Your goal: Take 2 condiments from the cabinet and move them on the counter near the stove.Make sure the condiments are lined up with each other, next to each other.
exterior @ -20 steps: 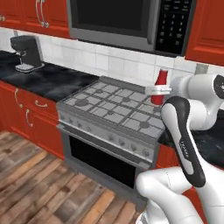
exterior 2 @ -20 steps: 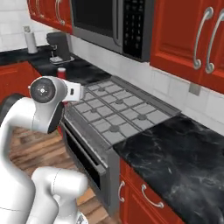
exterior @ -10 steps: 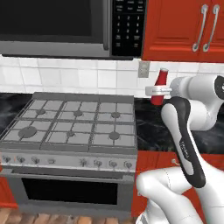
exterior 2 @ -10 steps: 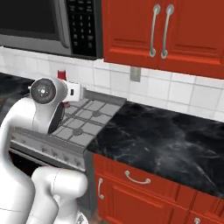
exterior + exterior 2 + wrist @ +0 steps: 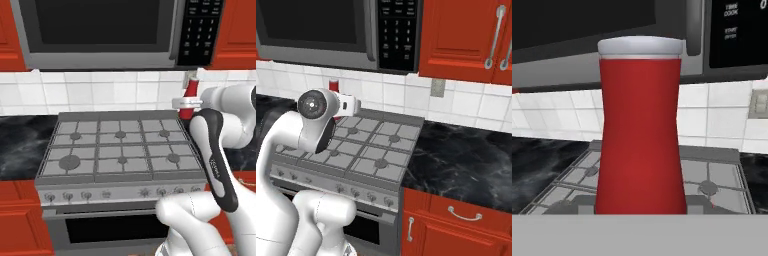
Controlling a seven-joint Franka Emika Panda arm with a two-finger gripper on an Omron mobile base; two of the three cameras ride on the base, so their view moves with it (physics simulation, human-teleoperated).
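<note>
We see the slim red bottle (image 5: 641, 125) held upright in the gripper (image 5: 189, 103), whose fingers are closed partway around its body. The bottle hangs in the air in front of the gas range (image 5: 120, 150), clear of the grates, with its pale cap up. The microwave (image 5: 115, 32) sits directly above the range. The black marble counter (image 5: 466, 162) runs right of the range, under the red wall cabinet (image 5: 463, 37).
</note>
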